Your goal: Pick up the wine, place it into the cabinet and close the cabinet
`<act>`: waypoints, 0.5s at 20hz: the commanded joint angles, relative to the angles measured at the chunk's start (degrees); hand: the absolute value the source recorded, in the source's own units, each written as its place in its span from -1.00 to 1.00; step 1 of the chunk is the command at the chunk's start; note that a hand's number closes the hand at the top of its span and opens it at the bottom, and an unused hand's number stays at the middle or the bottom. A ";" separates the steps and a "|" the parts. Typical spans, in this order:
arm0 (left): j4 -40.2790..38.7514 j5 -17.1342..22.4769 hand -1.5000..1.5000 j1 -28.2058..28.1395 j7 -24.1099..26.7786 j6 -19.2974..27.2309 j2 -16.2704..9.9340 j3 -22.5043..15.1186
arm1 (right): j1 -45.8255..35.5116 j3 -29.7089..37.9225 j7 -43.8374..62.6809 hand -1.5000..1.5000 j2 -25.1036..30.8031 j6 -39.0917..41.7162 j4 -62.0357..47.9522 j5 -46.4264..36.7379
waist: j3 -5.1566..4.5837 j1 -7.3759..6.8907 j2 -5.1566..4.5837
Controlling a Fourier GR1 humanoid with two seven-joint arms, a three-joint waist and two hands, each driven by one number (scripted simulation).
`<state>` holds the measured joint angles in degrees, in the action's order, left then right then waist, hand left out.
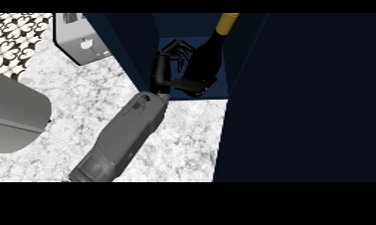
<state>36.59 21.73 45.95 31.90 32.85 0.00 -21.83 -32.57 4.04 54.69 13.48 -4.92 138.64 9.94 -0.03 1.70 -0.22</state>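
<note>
Dark wine bottle (208,55) inside cabinet (249,69), left robot hand (170,72) curled around it

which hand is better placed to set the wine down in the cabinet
Judging by the one forearm in view, probably the left hand: it is curled round the dark gold-capped wine bottle inside the dark blue cabinet. No other hand shows.
</note>
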 commanded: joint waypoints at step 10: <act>-12.25 10.16 1.00 3.87 10.75 -5.88 0.00 6.42 | -1.25 0.61 4.80 -1.00 0.32 -0.73 4.94 5.12 | -0.06 1.12 -0.26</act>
<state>26.88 28.60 49.69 40.11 29.36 -0.01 -17.20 -33.01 3.60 55.29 13.44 -4.60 138.73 10.37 -0.06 2.47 -0.44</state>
